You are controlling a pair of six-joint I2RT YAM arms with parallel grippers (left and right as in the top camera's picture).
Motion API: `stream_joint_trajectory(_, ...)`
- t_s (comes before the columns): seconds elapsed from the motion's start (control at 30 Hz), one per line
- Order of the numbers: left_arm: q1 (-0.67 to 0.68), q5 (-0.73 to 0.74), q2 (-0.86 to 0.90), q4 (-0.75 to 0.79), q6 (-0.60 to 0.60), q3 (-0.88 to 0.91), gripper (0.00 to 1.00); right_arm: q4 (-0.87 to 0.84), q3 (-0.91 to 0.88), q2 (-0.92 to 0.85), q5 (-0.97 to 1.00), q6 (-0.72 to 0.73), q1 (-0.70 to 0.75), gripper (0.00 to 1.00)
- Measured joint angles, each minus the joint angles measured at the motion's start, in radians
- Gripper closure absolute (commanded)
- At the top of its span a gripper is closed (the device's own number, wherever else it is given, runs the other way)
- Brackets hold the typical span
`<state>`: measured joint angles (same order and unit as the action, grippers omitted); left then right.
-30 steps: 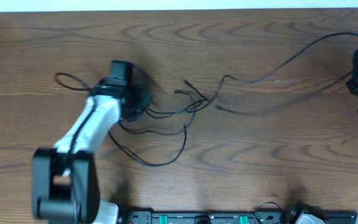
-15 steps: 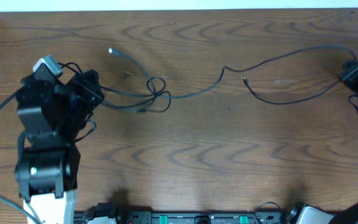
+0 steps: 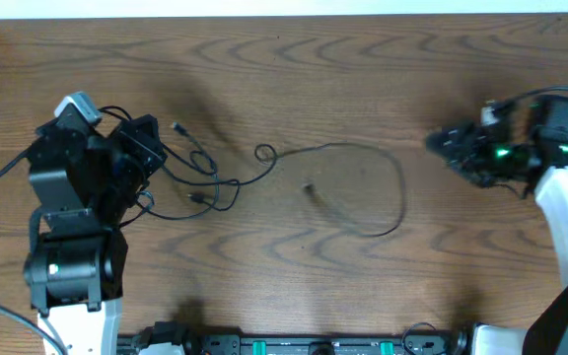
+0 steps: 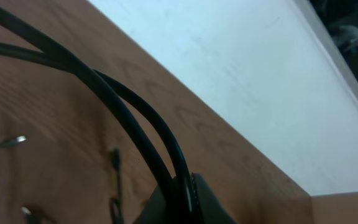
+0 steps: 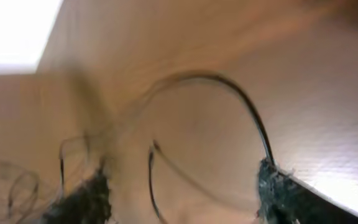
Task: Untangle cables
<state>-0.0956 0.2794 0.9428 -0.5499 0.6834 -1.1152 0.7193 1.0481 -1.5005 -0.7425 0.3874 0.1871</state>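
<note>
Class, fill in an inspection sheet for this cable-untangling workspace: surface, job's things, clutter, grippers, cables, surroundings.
Surface: wooden table, bare grain.
Job's things: thin cables; knot at the left, long curve mid-table.
Clutter: nothing seen.
Grippers: left gripper holding cords up above the table, jaws closed; right gripper open, apart from the cords.
Cables: thick arm cables at the left wrist.
Surroundings: white strip beyond the far edge.

bare table [image 3: 294,296] open across the near middle and far centre, cables [image 3: 210,185] tangled at left, one loop [image 3: 401,194] spreading right, left arm [image 3: 67,197] filling the left side
</note>
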Motion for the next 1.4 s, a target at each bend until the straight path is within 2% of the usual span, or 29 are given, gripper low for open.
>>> stream_joint_trajectory(0.17, 0.000, 0.036, 0.050, 0.000, 0.005, 0.000, 0.93, 0.074, 0.000, 0.000, -0.045, 0.014, -0.203, 0.24)
stream_joint_trajectory(0.27, 0.000, 0.066, 0.064, 0.000, 0.016, 0.000, 0.93, 0.042, 0.000, 0.000, -0.054, 0.112, -0.332, 0.14)
stream_joint_trajectory(0.33, 0.000, 0.084, 0.064, 0.000, 0.019, 0.000, 0.93, -0.042, -0.001, 0.000, -0.055, 0.206, -0.409, 0.13)
stream_joint_trajectory(0.53, 0.000, 0.138, 0.059, 0.000, 0.023, 0.000, 0.93, -0.325, 0.000, -0.001, -0.011, 0.490, -0.569, 0.16)
stream_joint_trajectory(0.6, 0.000, 0.161, 0.055, 0.000, 0.023, 0.000, 0.93, -0.367, 0.000, -0.010, 0.030, 0.568, -0.619, 0.21)
stream_joint_trajectory(0.83, 0.000, 0.203, 0.017, 0.000, 0.023, 0.000, 0.93, -0.513, 0.000, -0.105, 0.106, 0.775, -0.755, 0.24)
stream_joint_trajectory(0.9, 0.000, 0.211, 0.002, 0.000, 0.023, 0.000, 0.93, -0.548, 0.000, -0.134, 0.114, 0.815, -0.786, 0.29)
stream_joint_trajectory(0.93, 0.000, 0.213, -0.008, -0.001, 0.024, 0.000, 0.93, -0.562, 0.000, -0.148, 0.115, 0.832, -0.798, 0.39)
stream_joint_trajectory(1.0, 0.000, 0.219, -0.024, -0.001, 0.024, 0.000, 0.93, -0.592, 0.000, -0.185, 0.115, 0.870, -0.821, 0.84)
stream_joint_trajectory(1.03, 0.000, 0.220, -0.032, -0.001, 0.024, 0.000, 0.93, -0.606, 0.000, -0.204, 0.118, 0.883, -0.828, 0.99)
stream_joint_trajectory(1.17, 0.000, 0.229, -0.062, -0.008, 0.018, 0.000, 0.93, -0.626, 0.000, -0.278, 0.137, 0.892, -0.833, 0.99)
stream_joint_trajectory(1.27, 0.000, 0.204, -0.076, -0.035, -0.009, 0.000, 0.93, -0.573, 0.000, -0.292, 0.187, 0.825, -0.823, 0.99)
stream_joint_trajectory(1.4, -0.007, 0.020, -0.101, -0.114, -0.022, 0.001, 0.92, -0.389, 0.003, -0.283, 0.319, 0.727, -0.777, 0.99)
